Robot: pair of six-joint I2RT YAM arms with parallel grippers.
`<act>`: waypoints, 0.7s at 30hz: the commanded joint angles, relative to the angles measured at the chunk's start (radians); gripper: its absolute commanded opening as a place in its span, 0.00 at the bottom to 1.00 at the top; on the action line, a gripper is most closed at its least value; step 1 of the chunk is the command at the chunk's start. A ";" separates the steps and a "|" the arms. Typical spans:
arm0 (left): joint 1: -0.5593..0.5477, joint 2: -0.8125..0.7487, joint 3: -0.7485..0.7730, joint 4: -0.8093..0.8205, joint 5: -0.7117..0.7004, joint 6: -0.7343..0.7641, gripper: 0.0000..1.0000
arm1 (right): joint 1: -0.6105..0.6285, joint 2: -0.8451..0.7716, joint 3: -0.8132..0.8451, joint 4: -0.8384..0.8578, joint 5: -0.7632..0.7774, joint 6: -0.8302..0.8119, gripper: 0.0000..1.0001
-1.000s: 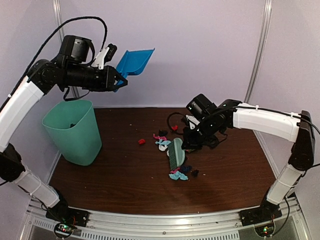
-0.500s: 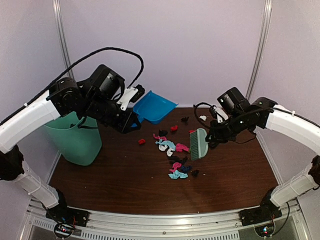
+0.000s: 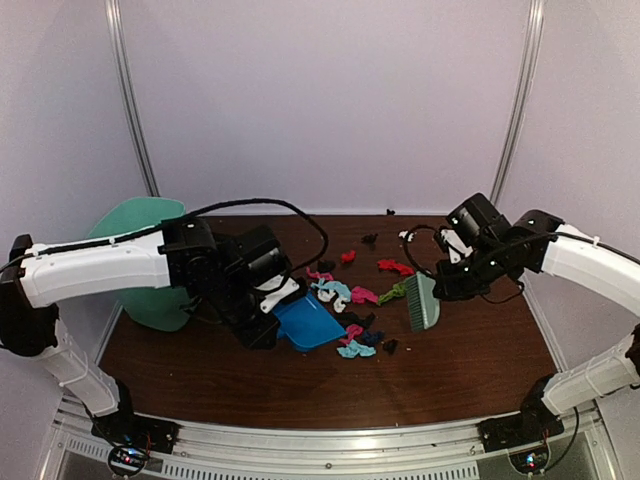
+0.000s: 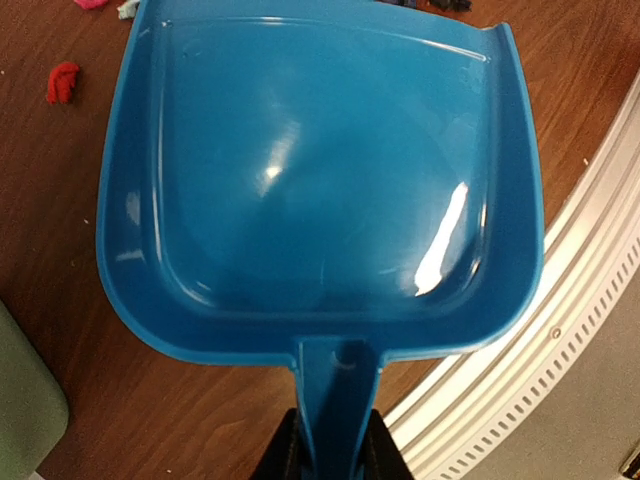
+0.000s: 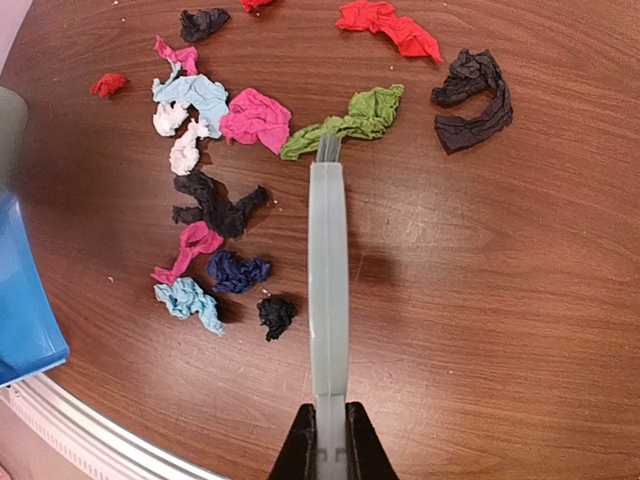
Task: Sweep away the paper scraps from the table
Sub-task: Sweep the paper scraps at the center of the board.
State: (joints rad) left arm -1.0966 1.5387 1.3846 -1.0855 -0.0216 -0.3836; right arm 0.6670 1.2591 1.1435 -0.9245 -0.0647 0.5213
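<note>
Table edge: silver metal frame along the near side, dark wood-grain table beyond it.
Left gripper: pressed tight on the handle of the blue dustpan, near-left of the table's middle.
Dustpan: empty, low over the wood, open lip facing the scraps; contact with the table not clear.
Paper scraps: loose on the table's middle, between dustpan and brush; pink, cyan, white, black, navy together; one small red scrap apart on the left.
Brush: pale green, just right of the cluster, its far end held above the table near a green scrap.
Right gripper: pinching the brush's handle.
Farther scraps: red and black pieces toward the back edge, apart from the cluster.
Bin: mint green, far left, partly hidden behind the left arm.
</note>
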 commanded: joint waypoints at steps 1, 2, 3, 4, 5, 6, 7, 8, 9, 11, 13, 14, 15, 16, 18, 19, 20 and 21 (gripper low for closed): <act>-0.001 0.009 -0.050 0.057 0.090 0.006 0.00 | -0.003 -0.023 -0.028 0.015 0.060 -0.037 0.00; -0.001 0.015 -0.059 0.066 0.102 0.007 0.00 | -0.003 -0.022 -0.033 0.017 0.077 -0.046 0.00; -0.003 0.020 -0.068 0.072 0.112 0.009 0.00 | -0.004 -0.017 -0.037 0.017 0.086 -0.052 0.00; -0.003 0.025 -0.077 0.076 0.116 0.013 0.00 | -0.004 -0.010 -0.037 0.008 0.097 -0.054 0.00; -0.004 0.031 -0.086 0.080 0.122 0.018 0.00 | -0.003 -0.001 -0.037 -0.003 0.106 -0.057 0.00; -0.004 0.035 -0.096 0.085 0.126 0.026 0.00 | -0.003 0.008 -0.036 -0.014 0.109 -0.057 0.00; -0.004 0.042 -0.104 0.089 0.130 0.036 0.00 | -0.003 0.021 -0.036 -0.026 0.111 -0.057 0.00; -0.003 0.051 -0.110 0.093 0.135 0.047 0.00 | -0.004 0.029 -0.036 -0.032 0.111 -0.058 0.00; -0.004 0.061 -0.115 0.094 0.136 0.064 0.00 | -0.004 0.035 -0.036 -0.034 0.109 -0.059 0.00; -0.005 0.090 -0.119 0.094 0.140 0.088 0.00 | -0.003 0.048 -0.039 -0.035 0.102 -0.057 0.00; -0.004 0.115 -0.123 0.098 0.141 0.106 0.00 | -0.003 0.057 -0.042 -0.028 0.084 -0.053 0.00; -0.004 0.130 -0.125 0.101 0.140 0.113 0.00 | -0.002 0.063 -0.045 -0.022 0.073 -0.052 0.00; -0.005 0.139 -0.125 0.106 0.142 0.121 0.00 | -0.001 0.068 -0.048 -0.015 0.068 -0.048 0.00; -0.004 0.150 -0.123 0.111 0.142 0.127 0.00 | -0.002 0.075 -0.052 -0.008 0.054 -0.045 0.00; -0.005 0.171 -0.120 0.119 0.144 0.140 0.00 | 0.000 0.085 -0.059 0.010 0.022 -0.040 0.00; -0.005 0.182 -0.119 0.122 0.143 0.144 0.00 | 0.001 0.090 -0.065 0.019 0.013 -0.037 0.00; -0.005 0.192 -0.119 0.125 0.144 0.149 0.00 | 0.003 0.095 -0.070 0.029 0.002 -0.035 0.00; -0.004 0.202 -0.119 0.126 0.141 0.152 0.00 | 0.004 0.101 -0.074 0.042 -0.011 -0.034 0.00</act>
State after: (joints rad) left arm -1.0988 1.7138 1.2659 -0.9989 0.1089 -0.2764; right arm 0.6670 1.3415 1.0885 -0.9348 -0.0292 0.4767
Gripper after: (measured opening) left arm 0.214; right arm 0.076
